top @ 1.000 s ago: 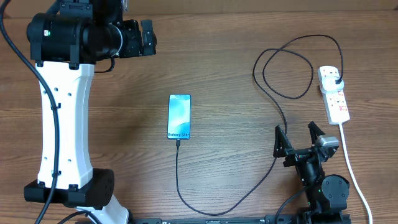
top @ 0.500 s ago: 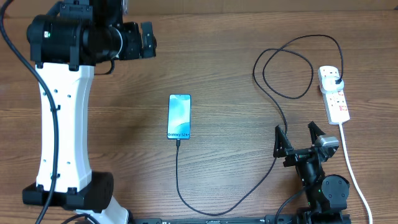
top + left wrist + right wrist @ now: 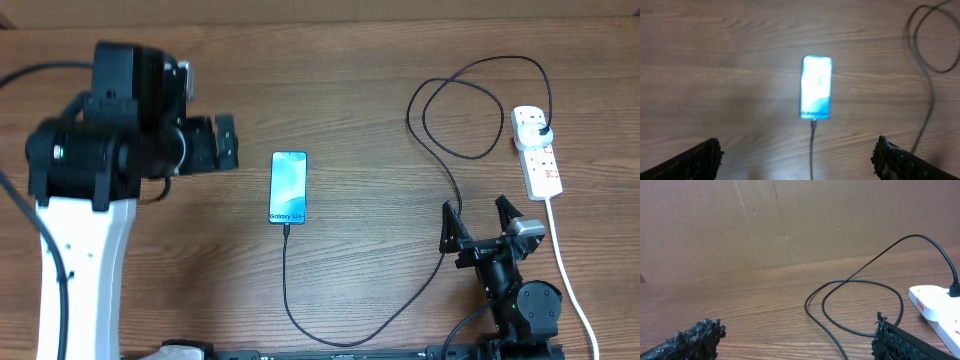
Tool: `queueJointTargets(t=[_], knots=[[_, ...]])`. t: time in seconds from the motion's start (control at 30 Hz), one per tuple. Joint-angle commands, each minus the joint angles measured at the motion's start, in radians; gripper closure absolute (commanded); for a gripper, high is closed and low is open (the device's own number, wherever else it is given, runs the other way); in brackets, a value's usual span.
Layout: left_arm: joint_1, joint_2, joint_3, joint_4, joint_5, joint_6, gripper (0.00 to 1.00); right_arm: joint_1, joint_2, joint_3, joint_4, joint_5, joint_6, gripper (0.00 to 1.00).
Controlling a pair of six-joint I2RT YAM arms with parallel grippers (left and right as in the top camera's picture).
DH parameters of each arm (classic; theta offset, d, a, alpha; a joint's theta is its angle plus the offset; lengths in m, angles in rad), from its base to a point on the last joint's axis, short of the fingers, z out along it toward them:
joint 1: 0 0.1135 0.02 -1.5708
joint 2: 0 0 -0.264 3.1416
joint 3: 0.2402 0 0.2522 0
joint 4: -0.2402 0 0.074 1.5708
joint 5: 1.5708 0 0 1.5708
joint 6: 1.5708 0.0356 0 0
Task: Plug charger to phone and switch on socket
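The phone (image 3: pixel 288 187) lies flat mid-table with its screen lit, also centred in the left wrist view as the phone (image 3: pixel 816 87). The black charger (image 3: pixel 432 268) meets the phone's near end, curves along the front edge, loops at the back right and ends in a plug seated in the white socket (image 3: pixel 538 158). My left gripper (image 3: pixel 226 143) hovers open to the left of the phone, nothing between its fingers (image 3: pixel 697 161). My right gripper (image 3: pixel 477 220) stands open near the front right, beside the charger (image 3: pixel 860 305), with the socket (image 3: pixel 935 307) to its right.
The socket's thick white cord (image 3: pixel 566 270) runs down the right side towards the front edge. A brown cardboard wall (image 3: pixel 790 220) stands behind the table. The left arm's white body (image 3: pixel 75 280) occupies the front left.
The left arm has swung from the back of the table towards the front, bringing its gripper level with the phone's top. The right arm, phone and charger have not moved.
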Motion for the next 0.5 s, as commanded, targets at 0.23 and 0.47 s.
queueJointTargets(t=[0.23,0.47], knots=[[0.001,-0.273,-0.336,0.205,-0.137,0.009,0.00,0.009,-0.012,-0.011,0.003,0.013,-0.001,0.00],[0.001,-0.440,-0.565,0.432,-0.142,0.010,0.00,0.009,-0.012,-0.011,0.003,0.013,-0.001,0.00]])
